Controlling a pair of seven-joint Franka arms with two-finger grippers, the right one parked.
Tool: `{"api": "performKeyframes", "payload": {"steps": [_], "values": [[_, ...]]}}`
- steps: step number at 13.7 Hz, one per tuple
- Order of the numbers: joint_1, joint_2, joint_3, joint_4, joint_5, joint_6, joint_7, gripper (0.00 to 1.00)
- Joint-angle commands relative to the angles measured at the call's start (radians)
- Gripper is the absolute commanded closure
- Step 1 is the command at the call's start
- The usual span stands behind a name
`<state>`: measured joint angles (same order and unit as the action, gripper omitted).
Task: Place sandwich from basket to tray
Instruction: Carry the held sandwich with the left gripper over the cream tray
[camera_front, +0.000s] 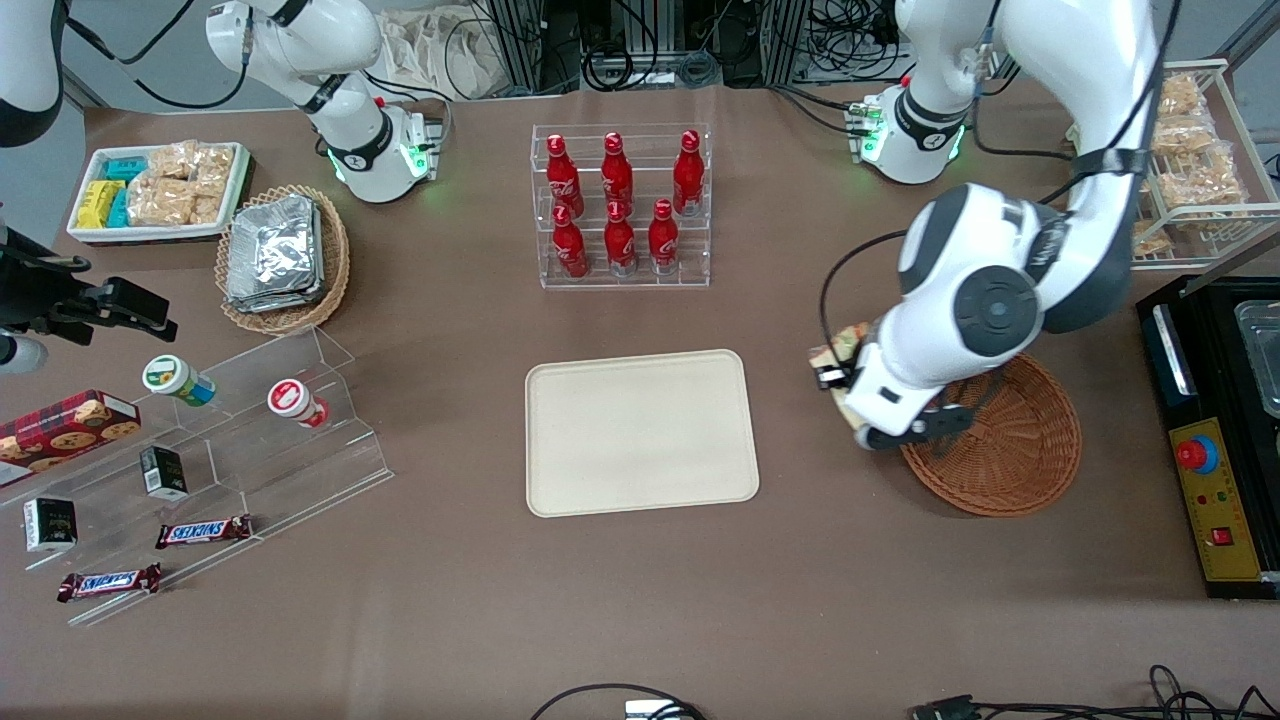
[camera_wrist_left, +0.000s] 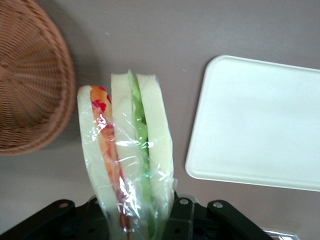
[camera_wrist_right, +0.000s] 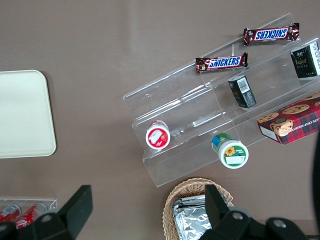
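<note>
The clear-wrapped sandwich (camera_wrist_left: 127, 150), white bread with orange-red and green filling, hangs in my gripper (camera_wrist_left: 132, 220), which is shut on it. In the front view the sandwich (camera_front: 838, 352) shows just beside the wrist, above the table between the basket and the tray. The reddish-brown wicker basket (camera_front: 1010, 450) (camera_wrist_left: 30, 85) lies under the arm with nothing in it. The cream-beige tray (camera_front: 640, 432) (camera_wrist_left: 260, 125) sits bare at the table's middle, a short way from the gripper (camera_front: 835, 385).
A clear rack of red bottles (camera_front: 620, 205) stands farther from the camera than the tray. A tan basket of foil packets (camera_front: 283, 255), a white bin of snacks (camera_front: 160, 190) and an acrylic step shelf (camera_front: 200, 450) lie toward the parked arm's end. A black control box (camera_front: 1215, 440) stands beside the basket.
</note>
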<state>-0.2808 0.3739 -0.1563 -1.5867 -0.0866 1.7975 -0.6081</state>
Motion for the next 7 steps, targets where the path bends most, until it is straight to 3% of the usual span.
{"api": "performKeyframes", "payload": {"steps": [1,4,7], "values": [[-0.075,0.109,0.012,0.109,-0.024,-0.026,-0.027,0.68],[-0.098,0.187,0.012,0.111,-0.128,-0.020,-0.002,0.67],[-0.110,0.256,-0.005,0.126,-0.145,-0.015,0.076,0.66]]}}
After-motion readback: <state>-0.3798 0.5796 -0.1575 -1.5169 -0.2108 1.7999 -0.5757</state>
